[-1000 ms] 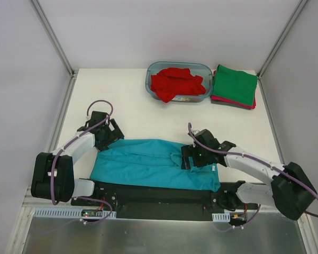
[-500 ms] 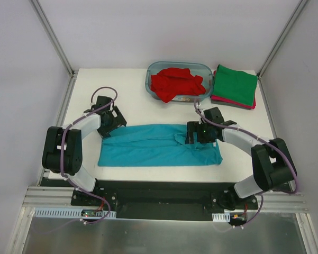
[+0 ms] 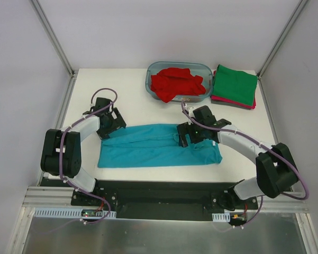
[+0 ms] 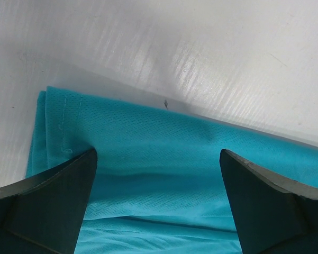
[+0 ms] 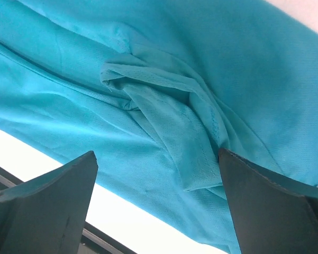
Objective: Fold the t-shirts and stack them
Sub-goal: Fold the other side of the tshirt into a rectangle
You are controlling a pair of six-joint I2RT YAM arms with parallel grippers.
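Closest to the arm bases, the teal-blue t-shirt (image 3: pixel 148 153) is laid out across the surface (image 3: pixel 132 103) as a long, flattened band, folded lengthwise but not yet brought down to a compact square. At its left end the jaws of the left arm (image 3: pixel 83 129) are held wide apart just over the cloth's far corner, and nothing is gripped; in the left wrist view only flat teal fabric and bare surface are seen between them. Toward the right end the jaws of the right arm (image 3: pixel 238 144) are likewise spread fully and empty, poised above a bunched, creased sleeve that is seen plainly in the right wrist view. Farther back, the red t-shirt (image 3: pixel 174 82) is found crumpled and unfolded inside the clear blue-tinted tub (image 3: pixel 150 80). At the far right corner, just beside the tub, the green t-shirt (image 3: pixel 234 83) is stacked neatly folded on the magenta t-shirt (image 3: pixel 230 102), of which only an edge is shown. Two shirts are thus judged finished; the teal one is judged partway, with its crosswise folds and its placing on the stack outstanding, and the red one is judged not yet begun.
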